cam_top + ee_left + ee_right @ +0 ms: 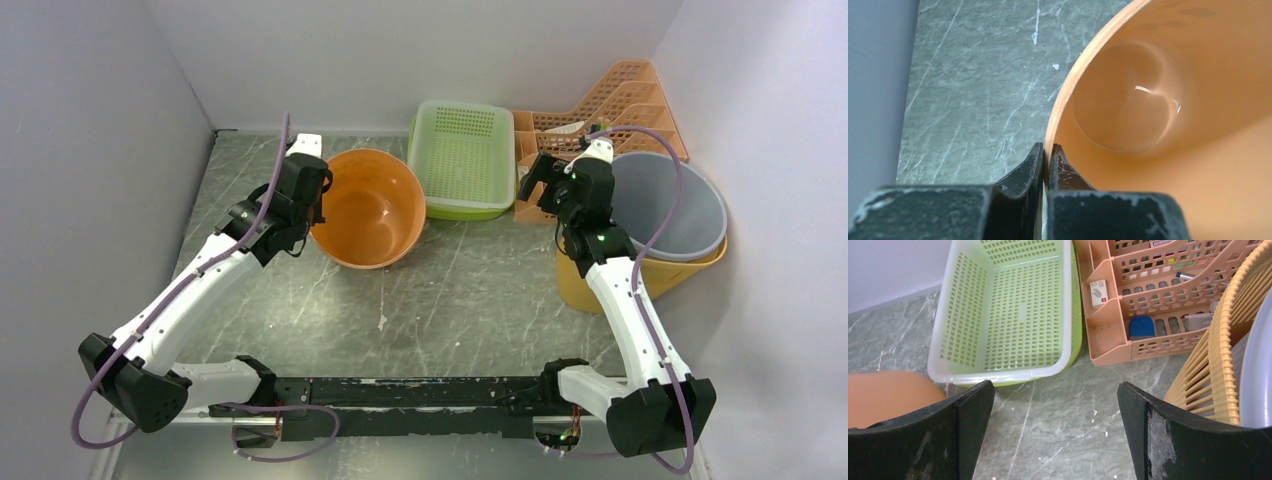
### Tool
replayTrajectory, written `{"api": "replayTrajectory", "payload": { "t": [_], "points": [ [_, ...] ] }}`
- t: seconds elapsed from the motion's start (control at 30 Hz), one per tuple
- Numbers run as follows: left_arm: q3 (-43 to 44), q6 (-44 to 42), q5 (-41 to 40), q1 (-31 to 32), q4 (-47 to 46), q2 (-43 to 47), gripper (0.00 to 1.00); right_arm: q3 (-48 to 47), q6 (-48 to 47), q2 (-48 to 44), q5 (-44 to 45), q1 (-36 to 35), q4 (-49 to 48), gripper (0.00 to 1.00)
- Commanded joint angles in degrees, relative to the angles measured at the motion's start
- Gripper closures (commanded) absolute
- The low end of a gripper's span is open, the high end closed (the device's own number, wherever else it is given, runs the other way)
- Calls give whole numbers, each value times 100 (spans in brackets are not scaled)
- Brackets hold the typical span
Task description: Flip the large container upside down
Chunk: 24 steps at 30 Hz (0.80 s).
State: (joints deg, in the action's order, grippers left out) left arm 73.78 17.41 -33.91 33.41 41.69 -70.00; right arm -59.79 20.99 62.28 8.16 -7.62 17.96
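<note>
The large container [370, 210] is a round orange tub held above the back left of the table, its mouth facing up and its inside bare. My left gripper [322, 205] is shut on its left rim. In the left wrist view the two fingers [1046, 150] pinch the thin rim, one outside and one inside the large container [1158, 100]. My right gripper [535, 180] hangs open above the table between the baskets, holding nothing. The right wrist view shows its fingers [1053, 385] wide apart over bare table, with the large container [888, 395] at the left edge.
A green perforated basket [462, 160] sits to the right of the tub. An orange desk organiser [600, 110] stands at the back right. A grey bin [665, 205] rests inside a yellow slatted basket [600, 290] close to the right arm. Walls close in on the left, back and right.
</note>
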Motion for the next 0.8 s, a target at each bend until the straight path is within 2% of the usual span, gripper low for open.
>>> {"api": "replayTrajectory", "payload": {
  "t": [0.0,0.1,0.2,0.33,0.43,0.53,0.63,0.77],
  "points": [
    [-118,-41,208,-115,-365,-34,93,29,-36,-132,113,26,86,5],
    [-131,-158,209,-185,-441,-23,68,28,-56,-110,147,23,98,5],
    [-44,-290,282,-272,-504,-61,57,42,-61,-82,142,23,90,5],
    [169,-523,407,-301,-536,-110,21,56,-60,-58,133,24,64,5],
    [241,-699,479,-303,-625,-38,6,54,-71,-33,152,24,54,5],
    [189,-984,557,-300,-880,178,0,62,-69,-2,127,23,26,5],
    [119,-1358,824,-293,-1229,423,0,77,-56,41,100,24,-3,5],
    [-47,-1861,1584,-291,-1878,708,2,107,-21,64,48,24,-57,5]
  ]
}}
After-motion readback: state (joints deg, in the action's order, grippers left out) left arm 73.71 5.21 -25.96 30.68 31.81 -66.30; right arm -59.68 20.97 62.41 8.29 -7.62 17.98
